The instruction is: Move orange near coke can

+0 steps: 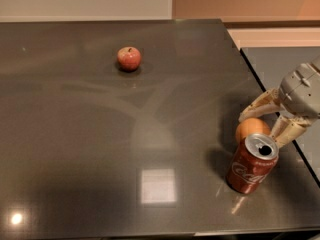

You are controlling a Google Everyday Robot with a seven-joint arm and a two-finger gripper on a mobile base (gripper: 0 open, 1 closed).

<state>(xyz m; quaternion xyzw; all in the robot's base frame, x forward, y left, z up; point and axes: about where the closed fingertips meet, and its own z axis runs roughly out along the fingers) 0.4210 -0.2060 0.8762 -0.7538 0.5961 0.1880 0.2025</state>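
1. Plainly, the beige two-finger gripper (260, 129) reached in over the 3 o'clock edge of the dark, glossy grey table (75, 134), with its fingers (257, 104) set narrowly on either side of the orange.
2. The orange (249, 128), a small, smooth, round, pale-orange fruit, was held between those fingers at about 4 o'clock on the table.
3. The coke can (250, 166), a dark red metal cylinder with white script and an opened silver top, stood at the orange's 6 o'clock, just beside it; whether they touched could not be told.
4. A round red-and-yellow apple (129, 58) lay at about 11 o'clock, well apart from both.
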